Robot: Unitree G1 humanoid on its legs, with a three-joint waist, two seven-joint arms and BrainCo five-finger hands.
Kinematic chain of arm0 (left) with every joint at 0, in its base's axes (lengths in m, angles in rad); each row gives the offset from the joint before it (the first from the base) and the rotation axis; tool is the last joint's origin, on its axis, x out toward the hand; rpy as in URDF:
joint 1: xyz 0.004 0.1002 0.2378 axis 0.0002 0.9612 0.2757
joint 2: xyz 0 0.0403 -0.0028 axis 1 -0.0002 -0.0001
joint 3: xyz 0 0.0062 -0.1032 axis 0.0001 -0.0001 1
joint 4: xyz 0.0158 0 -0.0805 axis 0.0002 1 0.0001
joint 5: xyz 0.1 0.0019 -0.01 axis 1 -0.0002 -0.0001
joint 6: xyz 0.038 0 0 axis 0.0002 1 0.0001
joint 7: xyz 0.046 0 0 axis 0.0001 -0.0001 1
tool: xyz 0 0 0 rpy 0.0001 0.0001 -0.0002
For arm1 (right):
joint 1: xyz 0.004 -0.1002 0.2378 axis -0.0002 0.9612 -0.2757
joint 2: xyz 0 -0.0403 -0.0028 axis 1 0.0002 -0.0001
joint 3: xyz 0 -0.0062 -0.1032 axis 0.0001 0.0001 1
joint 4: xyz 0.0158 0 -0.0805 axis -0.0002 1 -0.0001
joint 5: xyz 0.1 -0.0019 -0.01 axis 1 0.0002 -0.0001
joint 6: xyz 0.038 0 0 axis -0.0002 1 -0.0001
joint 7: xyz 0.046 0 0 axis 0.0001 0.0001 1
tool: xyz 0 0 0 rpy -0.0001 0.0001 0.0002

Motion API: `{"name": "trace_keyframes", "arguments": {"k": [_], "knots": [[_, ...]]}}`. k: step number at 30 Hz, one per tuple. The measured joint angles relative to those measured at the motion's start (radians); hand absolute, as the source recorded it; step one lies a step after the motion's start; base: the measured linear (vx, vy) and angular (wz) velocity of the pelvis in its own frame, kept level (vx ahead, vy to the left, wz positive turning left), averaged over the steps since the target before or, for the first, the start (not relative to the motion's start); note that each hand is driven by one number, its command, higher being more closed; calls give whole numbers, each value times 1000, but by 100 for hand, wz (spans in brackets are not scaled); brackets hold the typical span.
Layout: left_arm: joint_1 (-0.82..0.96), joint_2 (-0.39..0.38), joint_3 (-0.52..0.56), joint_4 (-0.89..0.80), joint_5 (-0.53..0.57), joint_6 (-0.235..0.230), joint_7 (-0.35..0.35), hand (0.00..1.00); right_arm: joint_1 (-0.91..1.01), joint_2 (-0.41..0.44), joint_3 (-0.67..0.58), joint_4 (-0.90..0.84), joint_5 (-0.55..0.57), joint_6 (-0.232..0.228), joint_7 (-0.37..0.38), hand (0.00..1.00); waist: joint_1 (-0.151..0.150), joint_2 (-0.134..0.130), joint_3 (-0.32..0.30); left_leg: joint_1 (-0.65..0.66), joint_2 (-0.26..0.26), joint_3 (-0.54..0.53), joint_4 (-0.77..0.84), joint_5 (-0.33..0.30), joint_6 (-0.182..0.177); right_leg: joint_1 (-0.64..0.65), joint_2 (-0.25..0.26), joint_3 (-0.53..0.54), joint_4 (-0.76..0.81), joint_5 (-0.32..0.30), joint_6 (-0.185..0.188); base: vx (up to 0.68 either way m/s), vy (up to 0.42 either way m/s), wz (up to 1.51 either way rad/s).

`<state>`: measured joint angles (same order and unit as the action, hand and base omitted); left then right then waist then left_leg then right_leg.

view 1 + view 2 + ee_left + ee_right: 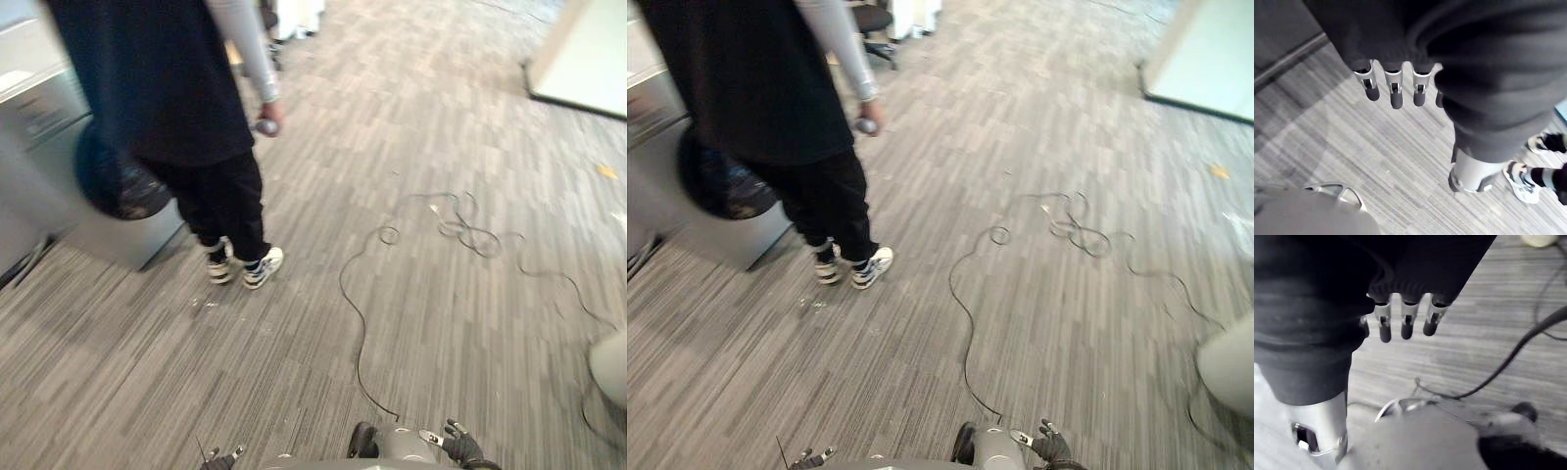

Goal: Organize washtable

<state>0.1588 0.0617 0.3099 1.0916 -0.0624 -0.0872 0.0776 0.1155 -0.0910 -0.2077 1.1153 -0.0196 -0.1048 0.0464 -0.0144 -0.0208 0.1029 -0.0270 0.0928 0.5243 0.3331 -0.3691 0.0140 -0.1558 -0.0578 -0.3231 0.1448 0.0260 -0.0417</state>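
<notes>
left hand (1396, 93) and right hand (1406, 325) hang slack-fingered over carpet (392, 147).

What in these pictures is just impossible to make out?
Person, eye views: everything above the chest is cut off by the top edge.
Small object the person holds: too small and blurred to name.
Grey machine, eye views: partly behind the person, cut by the left edge.
Pale object, eye views: cut off by the right edge.
</notes>
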Motion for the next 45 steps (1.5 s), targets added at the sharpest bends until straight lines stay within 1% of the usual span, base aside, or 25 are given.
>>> {"name": "trace_keyframes", "arguments": {"k": [1, 2, 3, 5, 6, 7, 8, 9, 10, 12, 15, 24, 25, 26, 30, 31, 33, 34, 35, 37, 38, 39, 40, 43, 45], "knots": [[3, -4, 1, 6, 4, 7, 0, 0, -5, -13, 1, 1, 0, 1, -2, 0, 1, 18, -2, 18, 36, 69, -41, 91, 2, 13, 9, 34, -44, 21, 43, -8, 93, -77], [19, -10, 0, 7, 6, 10, 4, 0, -10, -31, 2, -3, 1, 3, 2, 0, 1, 43, -2, 31, 54, 103, -20, 89, -2, 19, 21, 50, -33, 3, 29, 23, 148, -72], [18, -9, -2, 7, 7, 11, 7, 0, -10, -28, 9, -2, 1, 2, 1, 0, 2, 40, 1, 23, 59, 104, 25, 89, -3, 27, 22, 58, -35, 3, 27, 92, 100, -58], [17, -2, 6, -4, 8, 11, 15, 0, -2, -24, 59, 0, 1, 1, 0, 0, 26, 7, 6, -85, 59, -97, 303, 83, 9, 64, 2, 152, -42, 8, 47, 118, 34, -74], [18, -2, 7, -4, 7, 9, 16, 0, -3, -28, 72, -1, 1, -2, 0, 0, 35, 3, 10, -118, 41, -187, 338, 66, 6, 63, 2, 174, -45, 7, 47, -11, 184, -103], [18, -9, 5, -4, 7, 6, 19, 0, -14, -37, 72, 4, 0, -3, -1, 0, 42, 18, 14, -133, 14, -358, 310, 52, 5, 60, 6, 215, -51, 11, 60, -86, 263, -96], [20, -22, -4, -1, 7, 5, 29, 0, -11, -48, 68, 3, 2, -6, -2, 0, 36, 42, 8, -115, 21, -464, 202, 29, -39, 57, 21, 241, -76, 26, 84, -108, 314, -100], [21, -28, -2, -1, 5, 3, 34, 0, -15, -50, 70, 4, 2, -7, -2, 0, 39, 44, 5, -90, 6, -462, 161, 6, -28, 58, 21, 260, -94, 36, 93, -27, 228, -99], [29, -16, -9, 0, 6, 3, 37, 0, -10, -50, 71, 5, 3, -5, -1, 0, 43, 45, -11, -69, -9, -418, 100, 27, -28, 73, 6, 287, -141, 45, 89, 38, 168, -80], [35, 12, -46, 0, 17, 1, 36, 0, 23, -22, 67, 9, 10, -5, -2, 0, 29, 12, -34, -55, -46, -386, 44, 51, -9, 104, -14, 297, -152, 45, 101, 152, 172, -57], [23, 27, -83, 1, 43, 3, 36, 0, 32, -15, 56, 9, 14, -4, -3, 0, 27, 7, -40, -21, -81, -359, 0, 72, 23, 119, -42, 310, -178, 70, 128, 110, 159, -21], [15, 26, -111, 28, 59, 2, 36, 0, 41, -16, 55, 39, 20, -2, -2, 0, 28, 13, -77, 64, -110, -360, -68, 82, 24, 172, -58, 298, -204, 69, 129, 84, 59, -7], [16, 24, -111, 33, 59, 3, 36, 0, 47, -19, 55, 40, 21, -3, -2, 0, 28, 28, -83, 70, -112, -359, -76, 85, 19, 173, -59, 295, -204, 69, 129, 62, 26, -3], [14, 24, -110, 41, 59, 3, 36, 0, 48, -19, 55, 39, 21, -3, -2, 0, 27, 18, -92, 77, -115, -360, -76, 91, 9, 180, -65, 291, -204, 69, 129, 91, 39, 1], [12, 20, -107, 48, 59, 3, 36, 0, 50, -23, 55, 39, 21, -3, -2, 0, 22, 33, -98, 74, -128, -389, -69, 99, -1, 189, -78, 247, -197, 68, 130, 81, 34, 17], [5, 19, -101, 48, 58, 3, 36, 0, 49, -23, 56, 37, 23, -3, -2, 0, 21, 26, -92, 65, -128, -399, -38, 99, -1, 185, -82, 234, -163, 45, 121, 39, -1, 38], [-8, 22, -79, 46, 57, 3, 35, 0, 49, -24, 56, 31, 31, -5, -2, 0, 9, 31, -60, 14, -124, -433, 121, 99, -2, 186, -69, 228, -57, -81, 95, 1, -82, 70], [-20, 12, -16, 44, 57, 4, 34, 0, 49, -21, 57, 27, 32, -5, -2, 0, -1, 25, -57, -69, -105, -430, 298, 107, -16, 188, -32, 233, -10, -135, 88, -57, -209, 75], [-23, -11, 45, 27, 56, 5, 35, 0, 49, -22, 61, 23, 31, -3, -1, 0, 10, 36, -45, -142, -55, -385, 479, 140, -59, 207, -16, 212, 11, -167, 96, -40, -192, 57], [-3, -24, 81, 19, 55, 12, 37, 0, 47, -27, 74, 17, 38, -3, -3, 0, 31, 38, -22, -182, 0, -319, 624, 223, -57, 240, -8, 218, 31, -203, 88, -2, -39, 6], [8, -17, 85, 18, 52, 13, 37, 0, 44, -22, 82, 16, 45, -3, -4, 0, 36, 15, -10, -206, -3, -310, 675, 293, -57, 262, -29, 222, 29, -217, 89, 69, 57, 2], [19, -9, 79, 18, 51, 13, 37, 0, 31, -22, 92, 15, 47, 2, -4, 0, 34, 8, -7, -247, -8, -318, 689, 182, -20, 261, -52, 234, 33, -227, 85, 80, 67, -2], [23, -12, 76, 18, 46, 14, 37, 0, 10, -27, 93, 16, 47, 3, -2, 0, 35, -1, -9, -288, -11, -330, 635, 113, -7, 249, -63, 246, 31, -229, 85, 52, 21, -16], [19, -20, 73, 19, 29, 15, 38, 0, -42, -40, 93, 9, 48, -2, -1, 0, 51, 14, 29, -416, -6, -422, 365, 109, -43, 209, -95, 303, 36, -248, 113, 79, 193, -40], [28, -29, 73, 20, -8, 15, 42, 0, -27, -46, 93, 6, 49, -4, -2, 0, 72, 17, 29, -442, 30, -506, 233, 132, -80, 213, -124, 345, 51, -293, 176, 225, 387, -60]]}}
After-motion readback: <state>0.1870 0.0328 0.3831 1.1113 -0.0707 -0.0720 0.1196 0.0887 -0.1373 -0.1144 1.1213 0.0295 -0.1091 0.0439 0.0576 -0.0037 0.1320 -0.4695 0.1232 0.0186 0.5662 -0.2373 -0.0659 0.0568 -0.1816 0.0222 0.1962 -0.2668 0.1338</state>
